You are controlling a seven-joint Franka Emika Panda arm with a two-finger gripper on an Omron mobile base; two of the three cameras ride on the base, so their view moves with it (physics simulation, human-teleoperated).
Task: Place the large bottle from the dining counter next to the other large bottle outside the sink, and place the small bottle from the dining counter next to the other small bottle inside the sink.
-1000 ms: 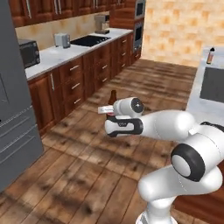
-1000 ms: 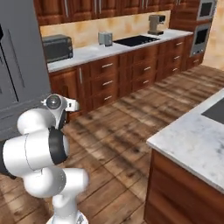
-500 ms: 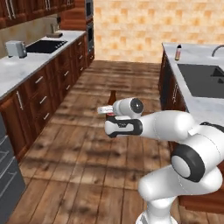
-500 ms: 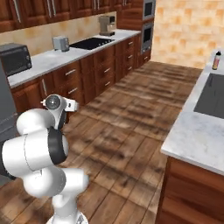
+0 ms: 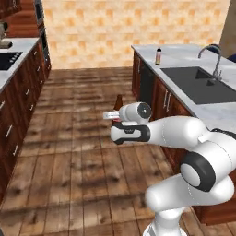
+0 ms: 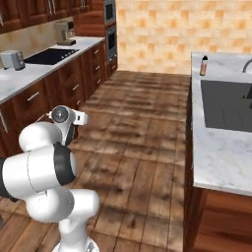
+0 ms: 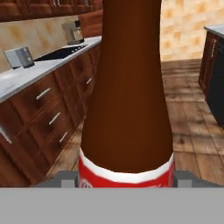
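**Brown bottle carried above the kitchen floor**

The end effector (image 5: 116, 120) is clamped on the brown bottle (image 7: 127, 87); the hand view shows the bottle's dark brown body and the top of its red label rising between the two finger tips. In the left base view the bottle's neck (image 5: 118, 100) sticks up just behind the white wrist, upright, with the arm stretched out over the wooden floor (image 5: 78, 156) in the middle of the room.

To the right stands the desk (image 5: 184, 55) with the white marble top and the dark sink (image 5: 196, 83) set into it. The curved chrome faucet (image 5: 215, 62) rises at the sink's right edge. At the far end of this desk, outside the sink and beyond its far left corner, stands the pale pink-orange bottle (image 5: 158, 56) with a dark cap; the right base view shows it too (image 6: 203, 65), upright and well apart from the end effector.

Along the left wall runs a row of reddish wood cabinets (image 6: 44, 93) with a cooktop (image 6: 49, 55), a toaster (image 6: 12, 59) and a coffee machine (image 6: 65, 32) on their pale top.
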